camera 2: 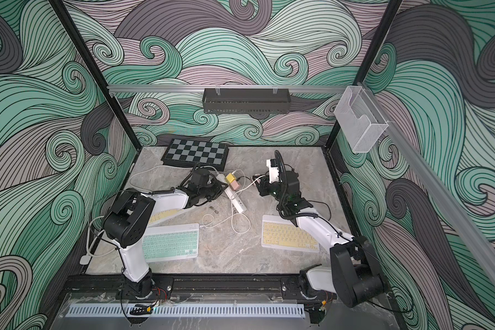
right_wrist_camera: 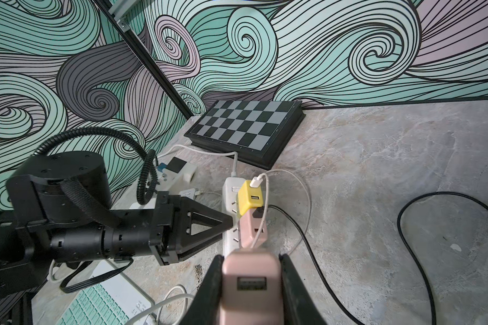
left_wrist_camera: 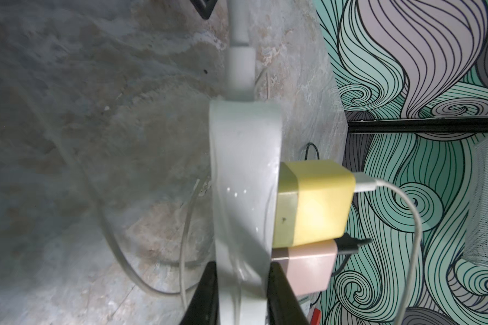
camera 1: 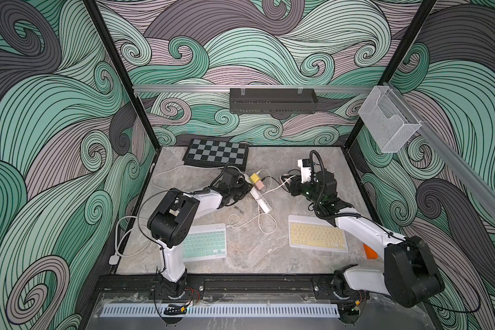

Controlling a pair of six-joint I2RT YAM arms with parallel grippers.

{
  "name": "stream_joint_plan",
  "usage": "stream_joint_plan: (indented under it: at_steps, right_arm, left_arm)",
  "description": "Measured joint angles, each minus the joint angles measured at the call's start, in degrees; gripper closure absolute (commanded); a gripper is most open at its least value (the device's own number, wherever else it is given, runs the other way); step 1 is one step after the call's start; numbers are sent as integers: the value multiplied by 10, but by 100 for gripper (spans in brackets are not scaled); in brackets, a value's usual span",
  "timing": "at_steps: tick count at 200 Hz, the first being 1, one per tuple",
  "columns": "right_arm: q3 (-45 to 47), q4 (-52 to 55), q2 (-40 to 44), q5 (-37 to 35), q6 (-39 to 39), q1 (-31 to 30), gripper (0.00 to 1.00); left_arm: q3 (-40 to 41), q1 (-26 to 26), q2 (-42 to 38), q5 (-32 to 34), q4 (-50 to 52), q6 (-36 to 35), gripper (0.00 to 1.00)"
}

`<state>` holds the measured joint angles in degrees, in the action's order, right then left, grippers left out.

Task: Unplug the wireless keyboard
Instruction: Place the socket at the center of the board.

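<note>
My left gripper (left_wrist_camera: 243, 270) is shut on the white power strip (camera 1: 262, 201), which it holds near its cord end, as the right wrist view also shows (right_wrist_camera: 228, 197). A yellow charger (left_wrist_camera: 313, 202) and a pink charger (left_wrist_camera: 307, 267) sit plugged into the strip. My right gripper (right_wrist_camera: 251, 259) is shut on another pink charger (right_wrist_camera: 251, 289), which is clear of the strip and to its right (camera 1: 283, 180). A white cable (camera 1: 257, 223) loops over the table to the mint-green wireless keyboard (camera 1: 205, 243) at the front left.
A yellow-keyed keyboard (camera 1: 316, 235) lies under my right arm, and another (camera 2: 163, 215) under my left arm. A chessboard (camera 1: 216, 153) sits at the back. A black cable (right_wrist_camera: 406, 225) trails right of the strip. A black basket (camera 1: 272, 100) and a clear holder (camera 1: 389, 123) hang on the rails.
</note>
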<state>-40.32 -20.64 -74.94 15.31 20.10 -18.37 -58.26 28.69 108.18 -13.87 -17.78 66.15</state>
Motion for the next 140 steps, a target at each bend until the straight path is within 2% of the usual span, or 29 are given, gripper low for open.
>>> stream_joint_plan:
  at_steps: [54,97,140]
  right_arm:
    - [0,9,29,2,0,-11,100]
    - [0,26,33,-3,0,-11,100]
    - [0,39,33,-22,-3,-10,100]
  left_arm:
    - [-30,0,53,-16,-27,0,100]
    - [-52,0,78,-29,-28,-3,59]
    - [-55,0,77,-35,-14,-23,47]
